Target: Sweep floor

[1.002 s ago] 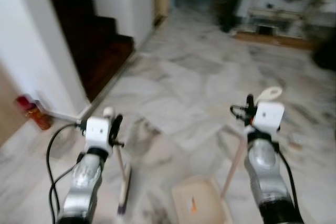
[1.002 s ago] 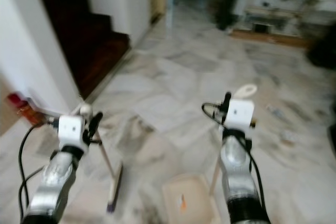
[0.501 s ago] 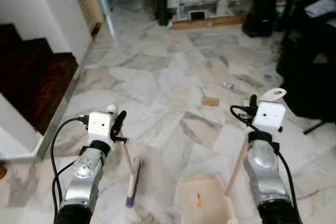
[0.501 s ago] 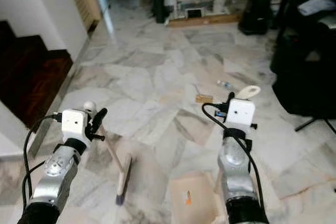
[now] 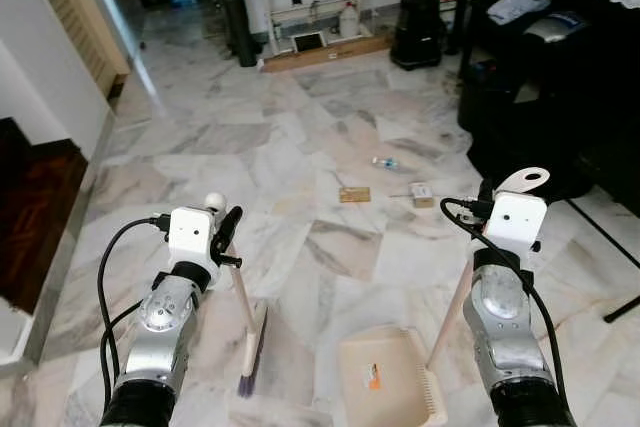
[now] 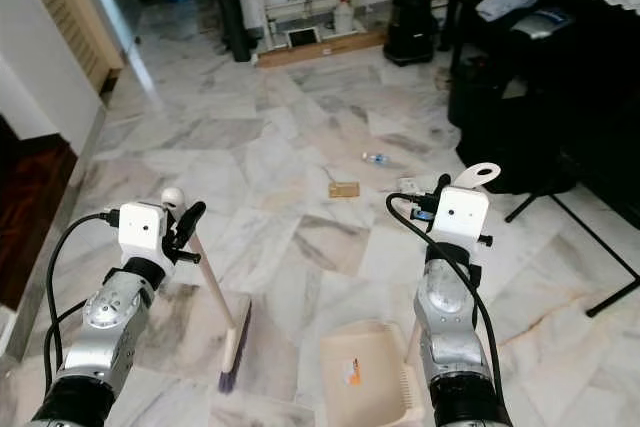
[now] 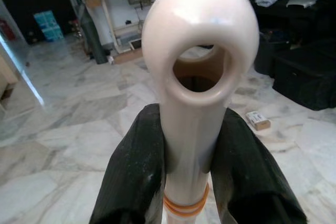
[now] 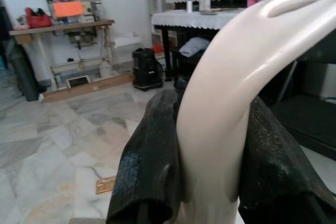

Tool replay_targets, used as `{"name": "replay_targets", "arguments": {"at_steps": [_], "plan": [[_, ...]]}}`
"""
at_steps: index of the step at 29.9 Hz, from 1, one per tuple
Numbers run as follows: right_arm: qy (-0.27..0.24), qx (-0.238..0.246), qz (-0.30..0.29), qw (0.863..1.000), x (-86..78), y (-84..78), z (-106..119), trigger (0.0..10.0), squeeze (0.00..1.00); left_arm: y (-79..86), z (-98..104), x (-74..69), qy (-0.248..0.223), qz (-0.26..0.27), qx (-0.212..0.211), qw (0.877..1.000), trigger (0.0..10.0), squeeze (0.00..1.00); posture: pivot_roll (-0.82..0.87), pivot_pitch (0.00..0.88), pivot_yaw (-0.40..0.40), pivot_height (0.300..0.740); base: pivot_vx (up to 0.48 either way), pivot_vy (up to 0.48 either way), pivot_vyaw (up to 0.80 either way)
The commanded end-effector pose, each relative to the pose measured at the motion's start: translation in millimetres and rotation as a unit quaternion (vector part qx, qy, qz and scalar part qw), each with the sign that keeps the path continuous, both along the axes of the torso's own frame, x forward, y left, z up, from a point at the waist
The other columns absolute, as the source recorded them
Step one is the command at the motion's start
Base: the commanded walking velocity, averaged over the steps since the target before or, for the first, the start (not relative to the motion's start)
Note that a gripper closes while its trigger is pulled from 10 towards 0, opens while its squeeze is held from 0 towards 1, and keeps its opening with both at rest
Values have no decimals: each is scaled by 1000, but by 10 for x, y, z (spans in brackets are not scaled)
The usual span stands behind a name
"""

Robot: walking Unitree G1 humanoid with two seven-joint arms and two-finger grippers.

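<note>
Turned toward the room since a second ago: stairs gone to the far left edge, dark furniture now at upper right, and sharp where blurred before. Both arms holding the same tools as earlier.

Small cream broom (image 5: 250, 347) at lower left of centre, bristle head resting on the marble floor (image 5: 300, 137), purple tips toward the bottom edge, thin handle slanting up. Left gripper (image 5: 222, 239) clenched on that handle just under its rounded cream knob; seen along the fingers (image 7: 134, 177), clamped on either side of the looped handle end.

Cream dustpan (image 5: 385, 379) lying flat on the floor at bottom centre, an orange mark on its tray, well apart from the broom head. Long handle rising rightward to the right gripper (image 5: 487, 209), closed round it below the curved cream grip.

Mid-floor, above the tools: a flat brown scrap (image 5: 353, 194), a small box (image 5: 421, 192), and a small clear bottle (image 5: 384, 161), near one another.

Wooden bench with clutter at top centre; black bags and dark table at upper right.
</note>
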State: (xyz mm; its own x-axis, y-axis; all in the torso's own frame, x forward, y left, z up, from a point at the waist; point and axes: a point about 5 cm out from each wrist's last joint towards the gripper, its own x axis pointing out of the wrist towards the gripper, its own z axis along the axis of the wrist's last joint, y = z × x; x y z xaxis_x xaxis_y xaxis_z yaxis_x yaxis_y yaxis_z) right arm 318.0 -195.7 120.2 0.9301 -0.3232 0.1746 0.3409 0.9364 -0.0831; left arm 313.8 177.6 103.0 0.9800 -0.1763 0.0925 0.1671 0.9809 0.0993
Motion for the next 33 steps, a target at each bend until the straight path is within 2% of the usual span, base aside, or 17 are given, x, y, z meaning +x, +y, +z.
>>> {"name": "replay_targets", "arguments": {"at_steps": [1,22,30,33], "plan": [[-25,1,9,1000,46,63,111,10000,0,84,104,33,-22,9,7,1000,10000,0,-326,0,166,740,0,0,0],[-26,5,14,1000,62,86,115,10000,0,72,113,47,-28,7,1,1000,10000,0,-316,0,163,740,0,0,0],[-28,9,19,999,85,66,154,10000,0,36,136,81,-29,11,0,1000,10000,0,-234,0,136,740,0,0,0],[-22,15,32,999,76,79,119,10000,0,33,182,90,-40,26,-6,999,10000,0,-190,0,101,740,0,0,0]]}}
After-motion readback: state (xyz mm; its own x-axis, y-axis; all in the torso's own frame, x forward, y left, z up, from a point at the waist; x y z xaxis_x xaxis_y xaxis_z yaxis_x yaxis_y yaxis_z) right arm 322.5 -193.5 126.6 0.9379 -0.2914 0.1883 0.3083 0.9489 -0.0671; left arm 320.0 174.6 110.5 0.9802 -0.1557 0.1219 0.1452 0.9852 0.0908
